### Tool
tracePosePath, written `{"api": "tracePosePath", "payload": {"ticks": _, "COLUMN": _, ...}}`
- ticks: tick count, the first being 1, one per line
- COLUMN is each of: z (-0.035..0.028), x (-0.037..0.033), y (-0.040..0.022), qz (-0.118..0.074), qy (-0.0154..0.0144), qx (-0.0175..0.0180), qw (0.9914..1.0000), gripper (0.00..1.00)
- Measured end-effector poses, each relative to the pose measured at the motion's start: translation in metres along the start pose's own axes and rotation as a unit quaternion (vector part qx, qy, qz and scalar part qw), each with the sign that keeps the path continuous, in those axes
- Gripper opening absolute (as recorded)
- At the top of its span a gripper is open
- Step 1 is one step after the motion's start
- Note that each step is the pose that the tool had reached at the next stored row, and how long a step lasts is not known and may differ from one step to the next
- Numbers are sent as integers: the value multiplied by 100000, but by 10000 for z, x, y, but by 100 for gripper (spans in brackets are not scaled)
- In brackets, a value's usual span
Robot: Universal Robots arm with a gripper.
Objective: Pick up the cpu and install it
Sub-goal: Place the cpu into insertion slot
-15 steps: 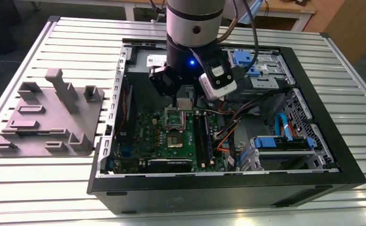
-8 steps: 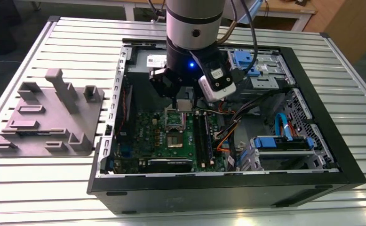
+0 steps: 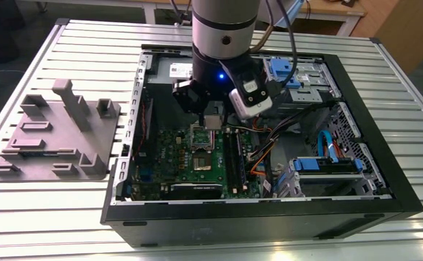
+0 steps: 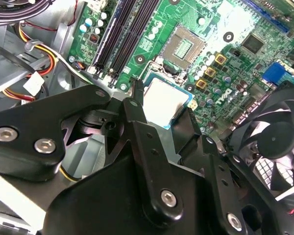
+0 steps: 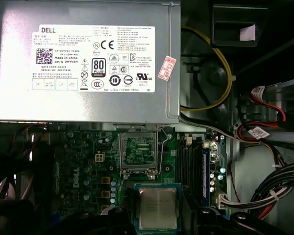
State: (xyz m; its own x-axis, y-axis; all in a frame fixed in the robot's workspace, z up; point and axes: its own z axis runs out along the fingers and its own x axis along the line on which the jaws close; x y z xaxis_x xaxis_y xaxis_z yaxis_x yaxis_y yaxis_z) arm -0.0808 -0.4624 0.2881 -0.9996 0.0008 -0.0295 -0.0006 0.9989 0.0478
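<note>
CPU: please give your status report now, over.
Status: tool shut on the cpu. Cpu held above the motherboard, not yet in the socket. Socket empty, nothing seen across it.

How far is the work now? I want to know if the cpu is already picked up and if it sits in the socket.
Done: the cpu is picked up. In hand: the gripper is shut on the cpu's edges and holds it above the green motherboard, near the socket. Left: the socket is empty, its contacts bare, so the cpu is not yet installed.
</note>
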Motion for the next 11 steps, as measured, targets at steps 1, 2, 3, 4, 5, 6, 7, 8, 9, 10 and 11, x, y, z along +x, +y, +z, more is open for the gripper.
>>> {"api": "tracePosePath", "payload": {"ticks": 1, "z": 8, "x": 0, "y": 0, "qz": -1, "qy": -1, "qx": -5, "qw": 100000, "gripper": 47}}
{"api": "tracePosePath", "payload": {"ticks": 2, "z": 16, "x": 0, "y": -1, "qz": 0, "qy": 0, "qx": -1, "qw": 100000, "gripper": 47}}
{"api": "tracePosePath", "payload": {"ticks": 3, "z": 22, "x": 1, "y": -1, "qz": 0, "qy": 1, "qx": 2, "qw": 100000, "gripper": 47}}
{"api": "tracePosePath", "payload": {"ticks": 4, "z": 26, "x": 1, "y": -1, "qz": 0, "qy": 3, "qx": 5, "qw": 100000, "gripper": 47}}
{"api": "tracePosePath", "payload": {"ticks": 5, "z": 26, "x": 1, "y": -1, "qz": 3, "qy": 8, "qx": 14, "qw": 100000, "gripper": 47}}
{"api": "tracePosePath", "payload": {"ticks": 6, "z": 26, "x": 1, "y": -1, "qz": 1, "qy": 10, "qx": 16, "qw": 100000, "gripper": 47}}
{"api": "tracePosePath", "payload": {"ticks": 7, "z": 27, "x": 1, "y": -1, "qz": -1, "qy": 7, "qx": 14, "qw": 100000, "gripper": 47}}
{"api": "tracePosePath", "payload": {"ticks": 8, "z": 28, "x": 1, "y": -1, "qz": 2, "qy": 4, "qx": 7, "qw": 100000, "gripper": 47}}
{"api": "tracePosePath", "payload": {"ticks": 9, "z": 29, "x": 1, "y": -1, "qz": 2, "qy": 2, "qx": 1, "qw": 100000, "gripper": 47}}
{"api": "tracePosePath", "payload": {"ticks": 10, "z": 31, "x": 1, "y": -1, "qz": 1, "qy": 3, "qx": 0, "qw": 100000, "gripper": 47}}
{"api": "tracePosePath", "payload": {"ticks": 11, "z": 32, "x": 1, "y": -1, "qz": 3, "qy": 2, "qx": 2, "qw": 100000, "gripper": 47}}
